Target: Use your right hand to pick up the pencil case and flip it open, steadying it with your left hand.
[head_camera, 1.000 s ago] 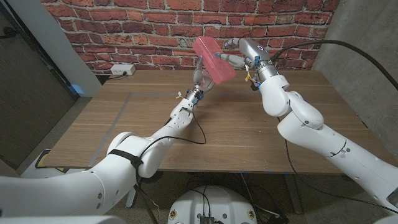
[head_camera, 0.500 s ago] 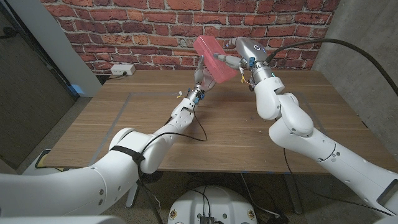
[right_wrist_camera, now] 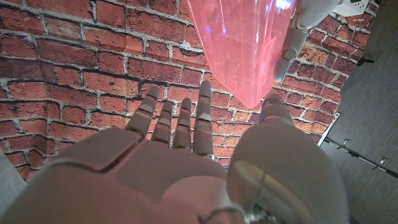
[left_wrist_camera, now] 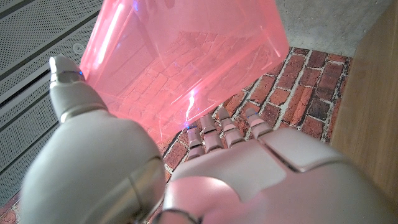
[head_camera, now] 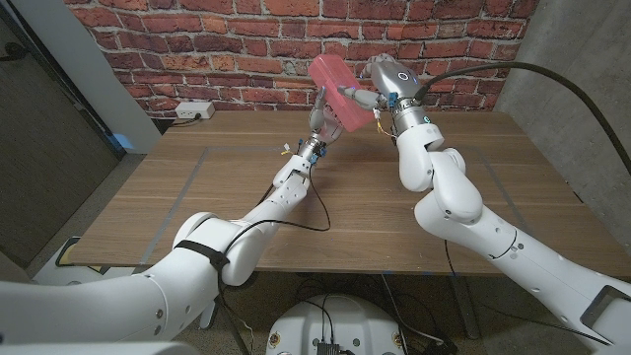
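The pink see-through pencil case (head_camera: pixel 338 89) is held up in the air over the far middle of the wooden table (head_camera: pixel 325 207), tilted, in front of the brick wall. My right hand (head_camera: pixel 367 91) reaches to its upper right side with its fingertips. From below, my left hand (head_camera: pixel 322 122) holds the lower end of the case. In the left wrist view the pencil case (left_wrist_camera: pixel 186 56) stands just past my left hand (left_wrist_camera: pixel 249 174), between its thumb and fingers. In the right wrist view the pencil case (right_wrist_camera: pixel 245 43) hangs beyond my right hand (right_wrist_camera: pixel 180 143); the left hand's fingers (right_wrist_camera: pixel 297 28) lie along its edge.
A white power strip (head_camera: pixel 195 110) sits at the wall's foot at the back left. Pale tape lines (head_camera: pixel 182 192) run across the table's left part. A grey concrete wall (head_camera: pixel 572 59) stands at the right.
My right arm's elbow has swung in toward the table's middle and the forearm stands more upright. The pencil case has shifted slightly up; the left hand stays at its lower end.
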### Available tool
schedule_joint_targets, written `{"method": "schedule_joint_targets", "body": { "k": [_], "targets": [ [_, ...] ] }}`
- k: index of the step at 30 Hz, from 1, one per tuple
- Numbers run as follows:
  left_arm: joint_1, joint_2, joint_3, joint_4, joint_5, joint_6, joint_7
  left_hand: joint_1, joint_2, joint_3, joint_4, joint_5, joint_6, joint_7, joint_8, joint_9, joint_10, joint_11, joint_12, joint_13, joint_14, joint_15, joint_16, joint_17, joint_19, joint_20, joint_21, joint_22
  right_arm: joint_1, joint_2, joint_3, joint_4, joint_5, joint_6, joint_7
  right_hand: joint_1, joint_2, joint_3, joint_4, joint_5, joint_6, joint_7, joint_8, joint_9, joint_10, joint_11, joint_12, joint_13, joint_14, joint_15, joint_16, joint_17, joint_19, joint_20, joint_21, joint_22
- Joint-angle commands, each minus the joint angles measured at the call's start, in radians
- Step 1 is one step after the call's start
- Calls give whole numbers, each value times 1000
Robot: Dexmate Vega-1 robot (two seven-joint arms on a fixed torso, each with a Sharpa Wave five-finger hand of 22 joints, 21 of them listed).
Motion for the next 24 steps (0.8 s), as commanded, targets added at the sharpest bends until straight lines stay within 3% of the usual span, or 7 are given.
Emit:
{"method": "schedule_joint_targets", "body": {
  "k": [1,8,16,24],
  "targets": [
    [-25,-20,-4,51,-18,-14,-25,160,198,437,206,5,101,-100,15,5,124,-125,-1,3,-4,-73,0,2,-4,0,3,5,19,43,-25,31,-128,-2,116,7,4,-2,-3,7,-3,4,-19,0,-34,14,-17,0,-42,11,-1,-2,-29,3,-7,1],
    [-40,-28,-11,83,-18,-17,-40,161,199,442,204,4,110,-100,23,9,126,-125,-4,2,1,-73,2,3,-4,-2,3,5,22,74,-22,58,-170,12,164,0,6,-4,0,6,-16,15,-33,1,-47,22,-22,0,-57,13,2,-3,-45,4,-8,1],
    [-60,-37,-23,124,-17,-23,-54,162,199,445,202,4,110,-101,23,7,126,-125,-8,1,-1,-71,2,4,-4,-3,4,5,18,107,-11,89,-179,46,168,-5,6,-6,0,6,9,4,-32,2,-28,14,-14,0,-50,9,11,-7,-56,4,-6,1],
    [-65,-40,-33,137,-13,-20,-54,162,199,448,200,3,112,-101,26,7,122,-125,-14,-2,-4,-70,1,4,-4,-2,4,5,20,129,-11,115,-197,61,170,7,9,-1,-9,8,-7,0,-50,2,-26,7,-14,0,-31,27,18,-13,-52,3,1,1]
  ]
}}
